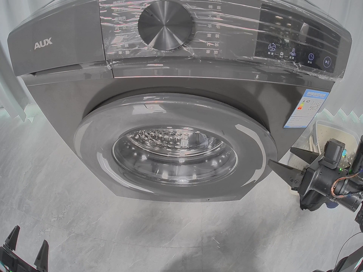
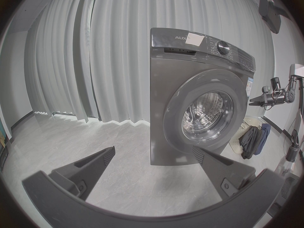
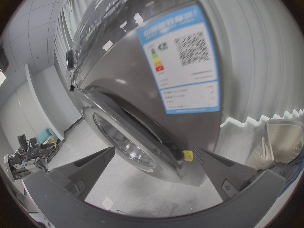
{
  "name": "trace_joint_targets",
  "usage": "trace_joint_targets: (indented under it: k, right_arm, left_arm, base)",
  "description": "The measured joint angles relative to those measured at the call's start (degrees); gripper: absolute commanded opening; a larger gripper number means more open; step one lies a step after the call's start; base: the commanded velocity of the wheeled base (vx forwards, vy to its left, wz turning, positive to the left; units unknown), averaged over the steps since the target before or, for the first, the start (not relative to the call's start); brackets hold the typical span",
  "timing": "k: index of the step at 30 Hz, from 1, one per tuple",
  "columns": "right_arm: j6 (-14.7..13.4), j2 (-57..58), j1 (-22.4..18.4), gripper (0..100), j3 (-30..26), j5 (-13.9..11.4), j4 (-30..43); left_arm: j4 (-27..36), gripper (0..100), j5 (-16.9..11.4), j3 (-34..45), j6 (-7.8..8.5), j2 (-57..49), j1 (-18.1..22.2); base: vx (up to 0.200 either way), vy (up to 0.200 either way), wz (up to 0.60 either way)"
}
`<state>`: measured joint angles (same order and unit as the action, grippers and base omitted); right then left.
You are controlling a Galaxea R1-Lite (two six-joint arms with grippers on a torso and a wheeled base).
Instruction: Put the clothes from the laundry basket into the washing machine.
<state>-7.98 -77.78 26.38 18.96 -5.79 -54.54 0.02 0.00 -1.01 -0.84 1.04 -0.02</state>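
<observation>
The grey washing machine (image 1: 177, 95) fills the head view, its round glass door (image 1: 174, 153) against the front. Beside the door's right rim my right gripper (image 1: 289, 160) hangs open and holds nothing. From its own wrist view the right gripper (image 3: 152, 152) faces the door's edge (image 3: 139, 149), where a yellow tab (image 3: 187, 155) shows. The white laundry basket (image 2: 242, 132) stands on the floor right of the machine, dark grey and navy clothes (image 2: 253, 140) draped over it. My left gripper (image 1: 28, 242) is low at the front left, open and empty.
Grey tiled floor (image 1: 170, 235) spreads in front of the machine. White curtains (image 2: 110, 54) hang behind it. The basket (image 1: 334, 133) sits just behind my right arm, close to the machine's right side.
</observation>
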Motion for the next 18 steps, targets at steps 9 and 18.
trace_joint_targets:
  k: [9,18]
  right_arm:
    - [0.05,-5.74,2.86,100,3.32,-0.11,-0.39]
    - [0.13,-7.01,4.71,100,1.57,-0.48,-0.45]
  left_arm:
    - [-0.02,100,0.00,0.00,-0.09,0.00,-0.02]
    - [-0.02,100,0.00,0.00,-0.11,0.00,0.00]
  base:
    - [0.000,0.000,0.00]
    - [0.000,0.000,0.00]
